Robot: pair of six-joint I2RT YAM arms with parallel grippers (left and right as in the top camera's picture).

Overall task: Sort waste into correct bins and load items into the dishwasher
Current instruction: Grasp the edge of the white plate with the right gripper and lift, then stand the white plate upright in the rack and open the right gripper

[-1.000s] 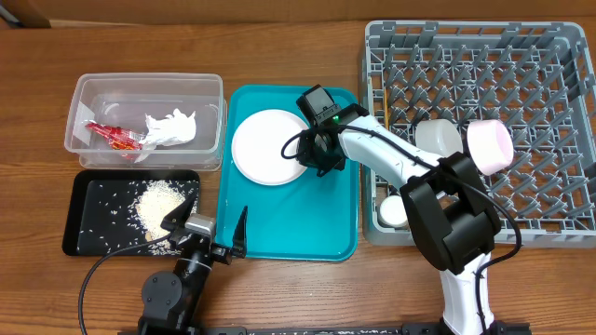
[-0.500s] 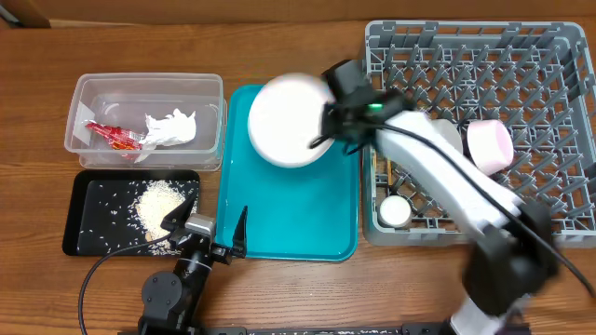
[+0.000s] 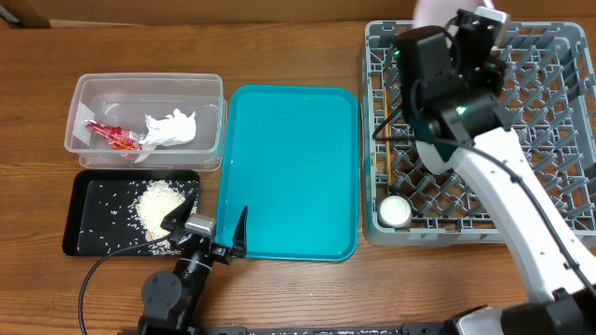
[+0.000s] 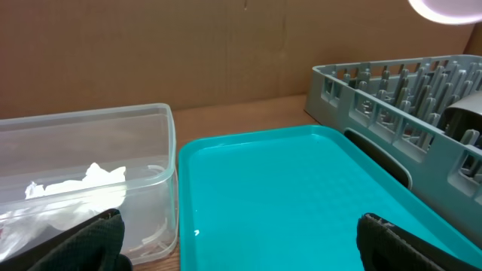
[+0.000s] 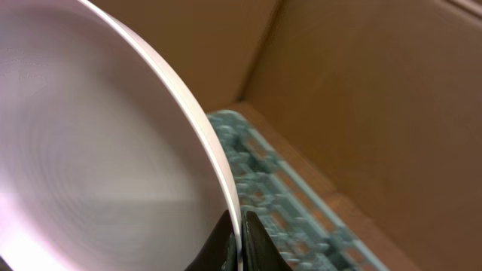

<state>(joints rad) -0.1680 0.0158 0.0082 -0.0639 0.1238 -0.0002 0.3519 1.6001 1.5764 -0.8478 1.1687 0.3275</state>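
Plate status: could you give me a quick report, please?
Right jaws shut on plate rim, high above rack. Left jaws open, at teal tray. Nothing obstructing.

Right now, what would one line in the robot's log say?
right gripper: shut on plate, over dish rack | left gripper: open, at teal tray edge

You count two bins: one clear tub (image 3: 130,98) and one black tray (image 3: 93,233). Of waste you find three kinds, one of each: one red wrapper (image 3: 112,136), one crumpled tissue (image 3: 170,128) and one heap of grains (image 3: 158,203), its scattered grains too many to number. You see one teal tray (image 3: 289,158) and one dish rack (image 3: 559,121). Of dishes you can make out three: two white cups (image 3: 395,211) and one plate (image 5: 98,150). Two grippers show: the left gripper (image 3: 207,228) and the right gripper (image 5: 235,237).
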